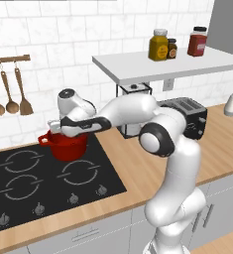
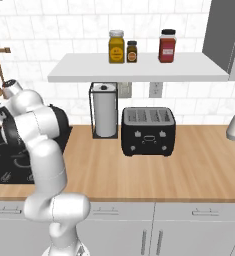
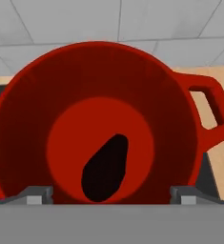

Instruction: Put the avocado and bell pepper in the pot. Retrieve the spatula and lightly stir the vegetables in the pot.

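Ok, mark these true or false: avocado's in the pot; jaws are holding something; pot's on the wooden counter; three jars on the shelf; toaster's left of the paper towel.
1. A dark avocado lies in the pot: true.
2. The jaws are holding something: false, they stand wide apart and empty above the pot.
3. The pot sits on the wooden counter: false, it is on the black cooktop.
4. Three jars stand on the shelf: true.
5. The toaster is left of the paper towel: false, it is to its right.
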